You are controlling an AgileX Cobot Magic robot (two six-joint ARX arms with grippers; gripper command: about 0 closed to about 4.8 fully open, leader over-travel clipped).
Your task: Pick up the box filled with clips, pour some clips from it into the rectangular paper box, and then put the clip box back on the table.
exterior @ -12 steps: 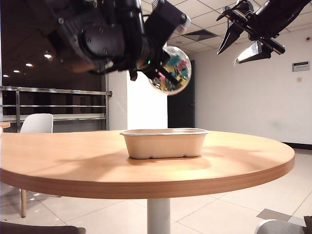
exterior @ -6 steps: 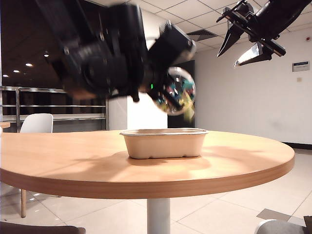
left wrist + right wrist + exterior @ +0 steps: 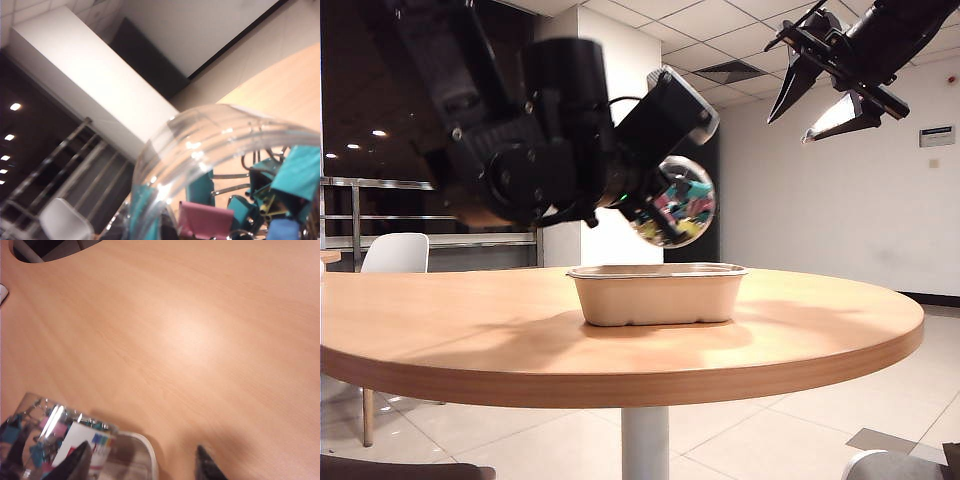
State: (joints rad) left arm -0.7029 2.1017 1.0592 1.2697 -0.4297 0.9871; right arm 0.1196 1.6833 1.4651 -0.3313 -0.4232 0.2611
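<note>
The left gripper (image 3: 638,205) is clamped on the box filled with clips (image 3: 678,201), holding it in the air just above the rectangular paper box (image 3: 656,293), over that box's right half and clear of its rim. The jar is tipped on its side; the clips (image 3: 250,200) are massed against its clear wall. No clip is seen falling, and whether any lie inside the paper box cannot be told from this low angle. Judged status: pick-up done, pouring in hand, return of the jar to the table (image 3: 520,340) outstanding.

The right gripper (image 3: 820,95) hangs high above and to the right of the paper box, jaws spread, holding nothing.

Against the frame one second back, the jar sits lower and closer to the paper box. The right gripper is unchanged.
</note>
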